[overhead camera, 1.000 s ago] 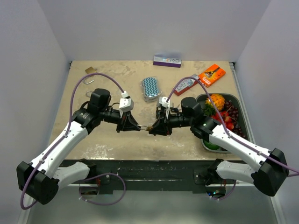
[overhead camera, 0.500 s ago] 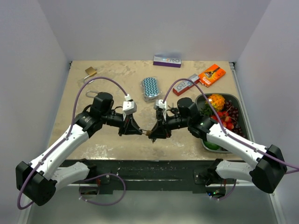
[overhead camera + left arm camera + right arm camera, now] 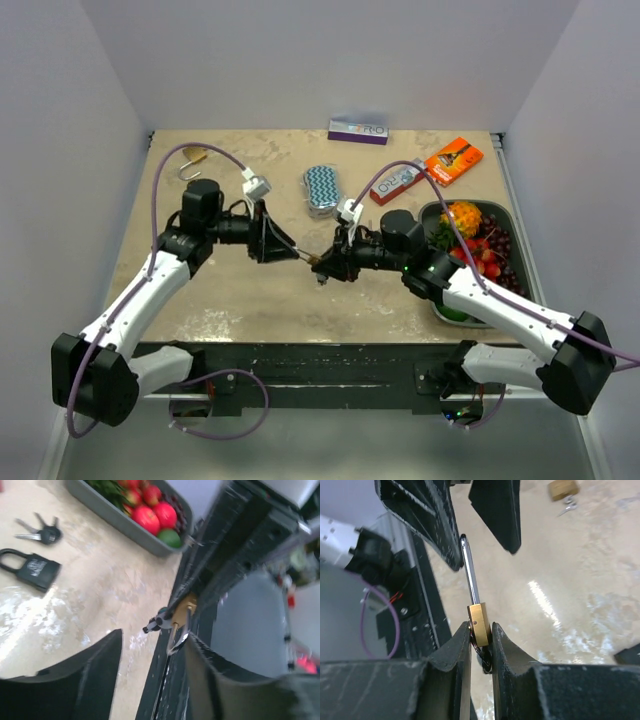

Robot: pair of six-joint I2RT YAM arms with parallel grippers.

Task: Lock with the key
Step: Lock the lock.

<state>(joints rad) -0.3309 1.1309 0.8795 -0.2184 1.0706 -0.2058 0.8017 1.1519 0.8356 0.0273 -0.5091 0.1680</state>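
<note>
**keyfan:** Question about the right gripper (image 3: 480, 631): clenched on anything?

**locknerd:** Yep, clamped tight on the brass padlock (image 3: 480, 622), with one of the right fingers (image 3: 455, 650) against each flat side of the body. Points the steel shackle (image 3: 470, 572) straight out past the fingertips, toward the left gripper (image 3: 155, 637).

**keyfan:** And on the left? Squeezing that shackle?

**locknerd:** Nope, released. Spread wide, with the shackle tip up in the gap, close beside one left finger (image 3: 420, 510) and well apart from the other. Can't tell about actual contact there. Same story from the left wrist: brass body and shackle in the gap, nearer one finger.

**keyfan:** Anything else down at the right fingertips?

**locknerd:** Looks like something small and dark under the padlock body, tucked between those fingers, but too blurry to call. Also shows a black padlock (image 3: 30, 569) and a bunch of keys (image 3: 42, 531) flat on the table (image 3: 100, 580), well beyond the left fingertips and near a grey tray (image 3: 120, 527) of fruit.
</note>
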